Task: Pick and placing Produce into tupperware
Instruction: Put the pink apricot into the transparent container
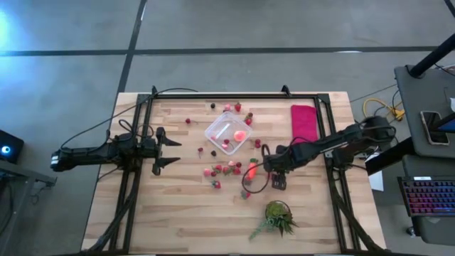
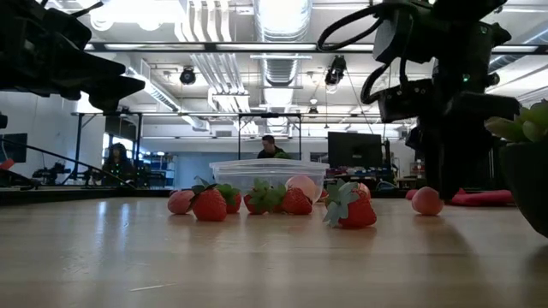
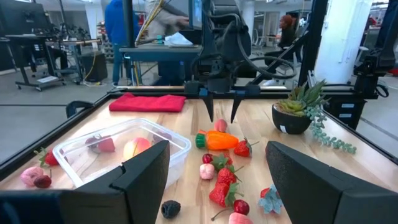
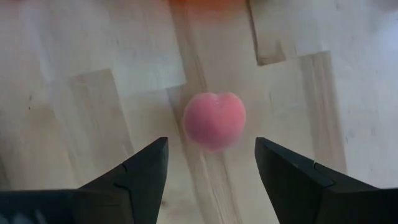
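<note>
My right pincer (image 4: 211, 163) hangs fingers-down over the wooden table (image 1: 178, 213), spread apart, with a small pink fruit (image 4: 214, 120) lying on the wood between the tips, unpinched. An orange carrot piece (image 1: 251, 171) lies just beside it. The clear tub (image 1: 229, 131) sits near the table's middle with a few pieces inside. My left pincer (image 1: 168, 148) waits spread open toward the left side.
</note>
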Robot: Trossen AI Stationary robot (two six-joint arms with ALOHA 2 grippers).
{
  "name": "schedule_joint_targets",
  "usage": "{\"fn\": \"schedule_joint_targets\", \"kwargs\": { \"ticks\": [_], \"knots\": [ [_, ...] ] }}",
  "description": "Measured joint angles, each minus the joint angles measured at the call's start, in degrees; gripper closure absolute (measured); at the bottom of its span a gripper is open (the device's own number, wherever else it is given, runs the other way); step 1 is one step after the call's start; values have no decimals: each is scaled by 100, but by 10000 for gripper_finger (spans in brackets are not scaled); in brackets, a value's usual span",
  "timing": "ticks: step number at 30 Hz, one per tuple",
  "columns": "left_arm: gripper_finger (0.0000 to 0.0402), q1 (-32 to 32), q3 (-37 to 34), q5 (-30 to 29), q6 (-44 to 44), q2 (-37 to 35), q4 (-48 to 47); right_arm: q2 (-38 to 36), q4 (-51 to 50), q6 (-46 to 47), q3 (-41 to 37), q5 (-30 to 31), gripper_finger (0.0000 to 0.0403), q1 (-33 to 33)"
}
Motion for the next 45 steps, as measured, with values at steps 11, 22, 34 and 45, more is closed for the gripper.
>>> {"fn": "schedule_joint_targets", "kwargs": {
  "ticks": [11, 22, 34, 45],
  "knots": [
    [146, 1, 0, 0, -1, -2, -4, 308, 310, 40, 4, 240, 176, -3],
    [146, 2, 0, 0, 0, 0, -4, 303, 361, 40, 4, 242, 224, -3],
    [146, 0, 0, 1, 0, 0, -4, -72, 283, 97, 603, 175, 255, -83],
    [146, 1, 0, 2, 0, 0, -2, 670, -49, -1853, 2255, 492, 252, -1270]
  ]
}}
